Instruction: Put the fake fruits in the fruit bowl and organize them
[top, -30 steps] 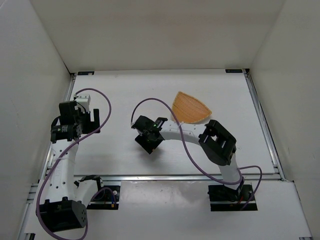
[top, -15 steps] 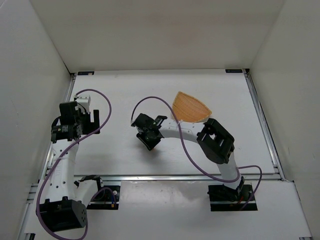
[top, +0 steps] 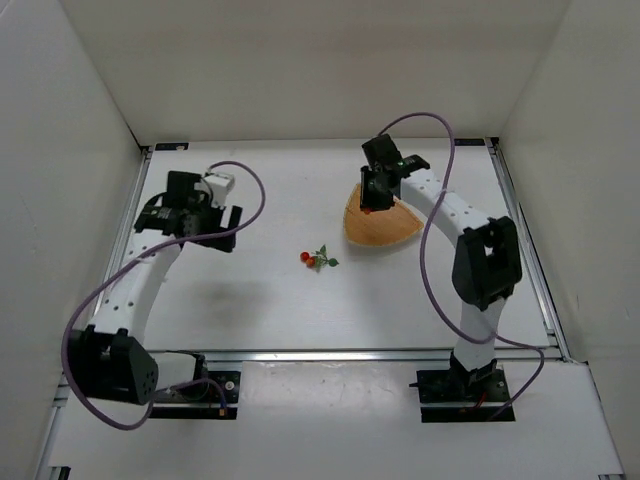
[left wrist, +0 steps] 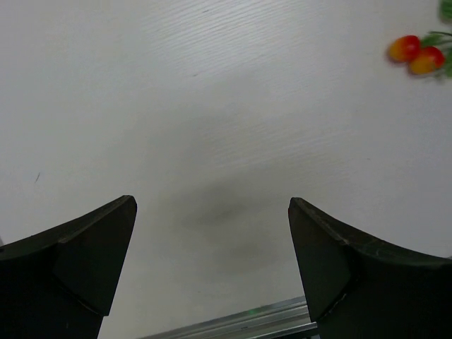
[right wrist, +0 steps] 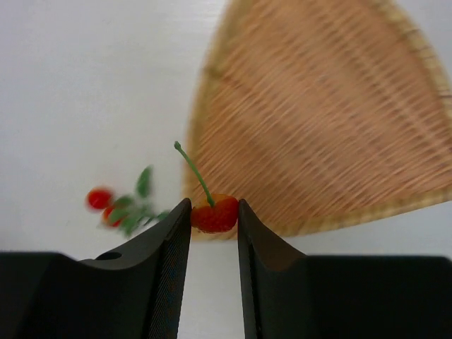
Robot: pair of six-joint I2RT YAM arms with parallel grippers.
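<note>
Right wrist view: the cherry, judged light and slippery, is pinched across its ball, not its stem, by the right hand above the fruit bowl rim.

The leafy cherry cluster is cut by the left wrist view's right edge and blurred from the right wrist, where the fruit bowl overruns the top edge.
</note>
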